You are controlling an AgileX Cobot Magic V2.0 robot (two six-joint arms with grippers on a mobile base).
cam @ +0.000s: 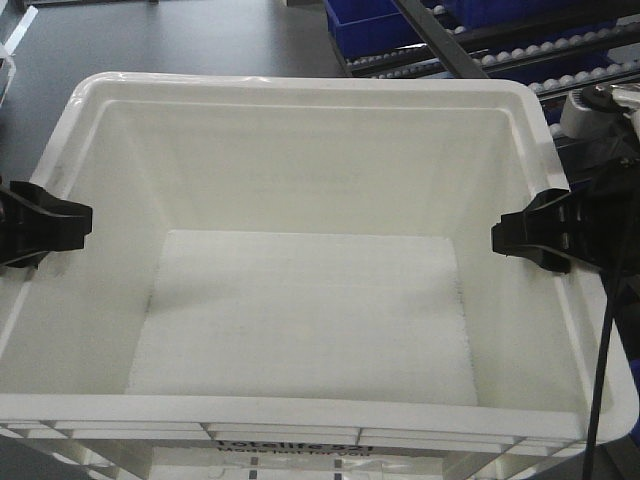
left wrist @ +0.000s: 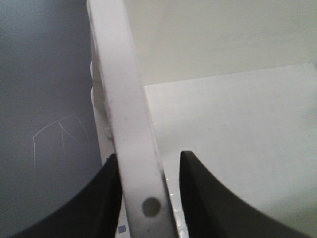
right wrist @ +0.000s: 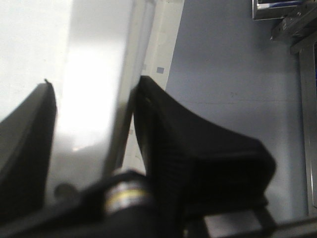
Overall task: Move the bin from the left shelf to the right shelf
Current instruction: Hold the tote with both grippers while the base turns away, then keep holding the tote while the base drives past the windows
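so the left gripper (cam: 70, 225) and right gripper (cam: 515, 235) each pinch narrow on a side rim of the bin (cam: 300, 90) (looks clamped, wrist views are blurry tbh), it's between them short of the right shelf (cam: 530, 50), so I'd keep both arms level and move in sync.

Smooth dark grey floor (cam: 200, 40) with faint white scratch marks (left wrist: 59, 131)

Roller rack (cam: 520, 55) top-R carries blue bins (cam: 370, 25), apparently.
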